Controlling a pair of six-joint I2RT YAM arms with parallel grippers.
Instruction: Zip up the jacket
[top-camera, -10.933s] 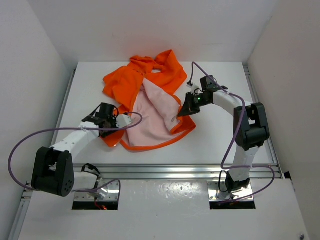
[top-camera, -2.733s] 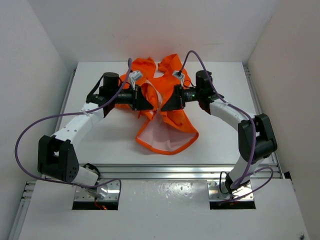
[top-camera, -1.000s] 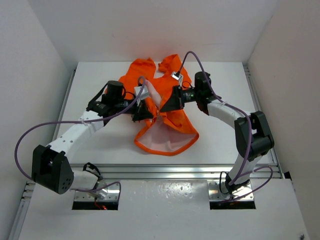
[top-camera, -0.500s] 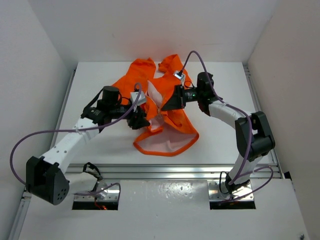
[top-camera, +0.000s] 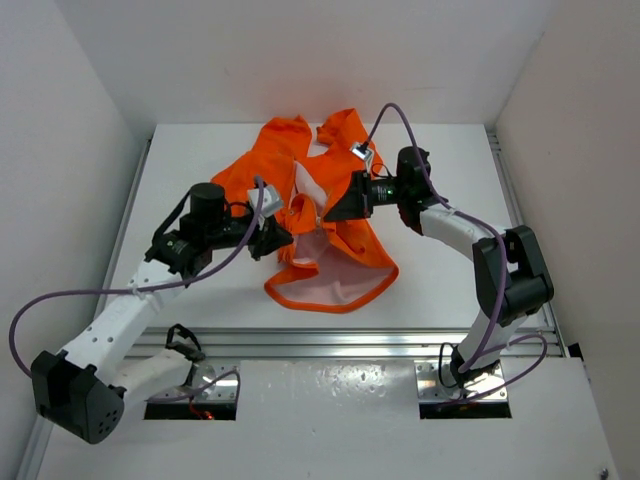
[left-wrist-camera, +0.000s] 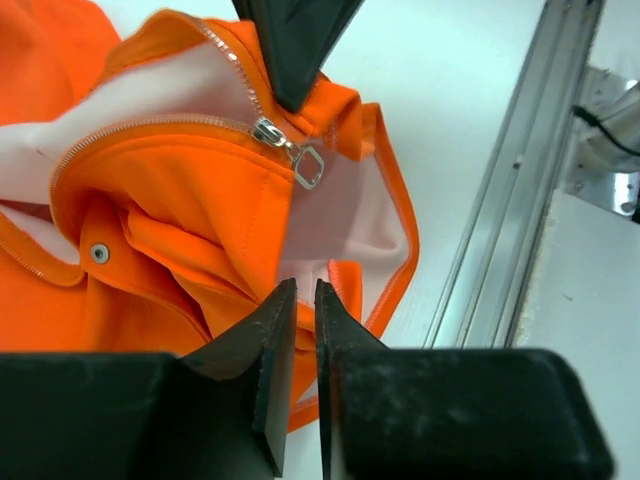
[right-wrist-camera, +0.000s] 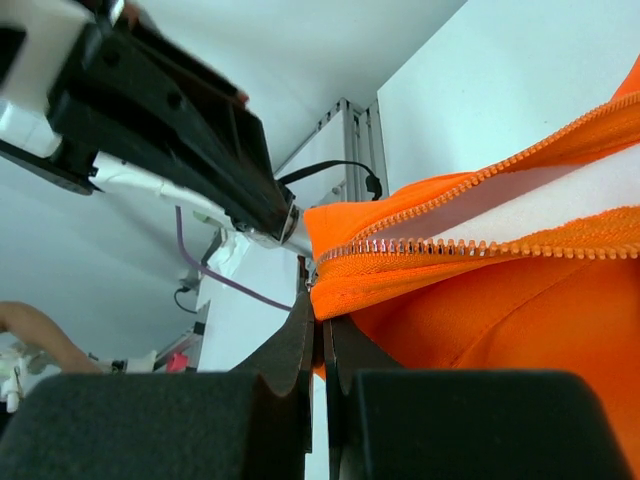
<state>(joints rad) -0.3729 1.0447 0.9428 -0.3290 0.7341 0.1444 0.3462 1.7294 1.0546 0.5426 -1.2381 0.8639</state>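
The orange jacket (top-camera: 350, 240) lies crumpled mid-table with its pale lining (top-camera: 318, 285) showing at the near hem. My right gripper (top-camera: 327, 211) is shut on the jacket's front edge beside the zipper teeth (right-wrist-camera: 450, 245). It holds that edge lifted. In the left wrist view, the metal zipper slider and its pull (left-wrist-camera: 305, 165) hang just below the right gripper's fingers (left-wrist-camera: 295, 50). My left gripper (top-camera: 283, 238) sits at the jacket's left side. Its fingers (left-wrist-camera: 275, 330) are closed to a thin slit with nothing seen between them, and orange fabric (left-wrist-camera: 180, 220) lies just beyond the tips.
An aluminium rail (top-camera: 350, 340) runs along the table's near edge and shows in the left wrist view (left-wrist-camera: 505, 210). White walls enclose the table on three sides. Purple cables (top-camera: 60, 290) loop off both arms. The left arm (right-wrist-camera: 170, 120) fills the right wrist view's upper left.
My left arm has risen and moved in from the jacket's left edge, then drawn back a little toward the near left. My right gripper has risen and moved left, holding the zipper edge.
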